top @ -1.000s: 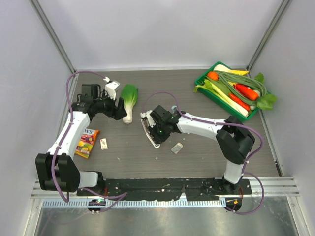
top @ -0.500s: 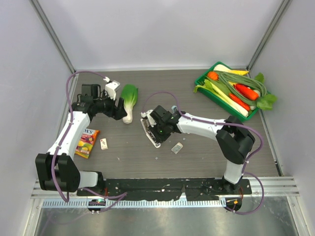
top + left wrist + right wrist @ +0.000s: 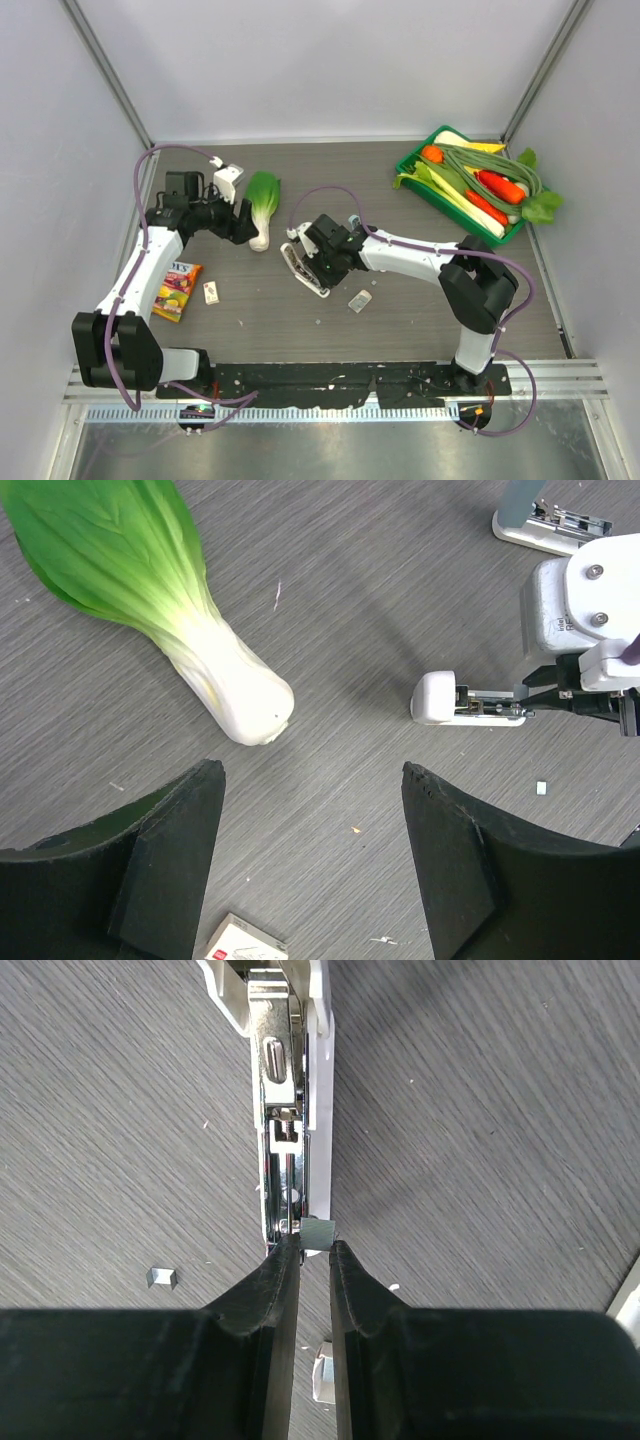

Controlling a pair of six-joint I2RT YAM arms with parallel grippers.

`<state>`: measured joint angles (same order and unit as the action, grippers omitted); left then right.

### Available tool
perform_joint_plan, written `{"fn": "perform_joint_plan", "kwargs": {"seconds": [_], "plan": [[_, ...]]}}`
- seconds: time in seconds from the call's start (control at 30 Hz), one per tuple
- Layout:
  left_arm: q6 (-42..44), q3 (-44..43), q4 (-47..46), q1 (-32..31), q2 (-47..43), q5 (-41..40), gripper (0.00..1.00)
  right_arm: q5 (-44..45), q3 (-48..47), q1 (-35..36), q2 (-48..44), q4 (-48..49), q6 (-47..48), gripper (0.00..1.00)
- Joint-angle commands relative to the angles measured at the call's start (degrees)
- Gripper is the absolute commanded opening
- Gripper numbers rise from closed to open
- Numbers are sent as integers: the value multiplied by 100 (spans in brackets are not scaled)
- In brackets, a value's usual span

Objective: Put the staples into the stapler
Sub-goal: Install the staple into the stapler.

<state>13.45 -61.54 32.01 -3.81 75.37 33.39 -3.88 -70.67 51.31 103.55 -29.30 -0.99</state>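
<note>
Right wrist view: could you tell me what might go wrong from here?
The right gripper pinches the staple strip only at its tips, at the channel edge of the stapler; it could slip onto the table, where a loose staple piece lies. Nothing steadies the stapler: the left gripper hangs open, apart, so a push might shift it.

text readable: none | snack packet point(image 3: 178, 288): bright multicoloured print, lettering too small to make out | staple box point(image 3: 211, 292): mostly white with a small red printed patch, no word legible; only a corner shows in the left wrist view | stapler point(image 3: 283, 1110): bare white plastic and metal, no legible mark
</note>
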Motion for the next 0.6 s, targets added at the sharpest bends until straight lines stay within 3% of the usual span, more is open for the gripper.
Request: {"fn": "perform_joint_plan", "kwargs": {"seconds": [0.0,0.57], "plan": [[-88,28,-98,47,21,159,75,-50,-297,11,-194,-84,73,12],[-106,37,-107,83,48,247,75,-561,-351,11,-388,-296,750,11]]}}
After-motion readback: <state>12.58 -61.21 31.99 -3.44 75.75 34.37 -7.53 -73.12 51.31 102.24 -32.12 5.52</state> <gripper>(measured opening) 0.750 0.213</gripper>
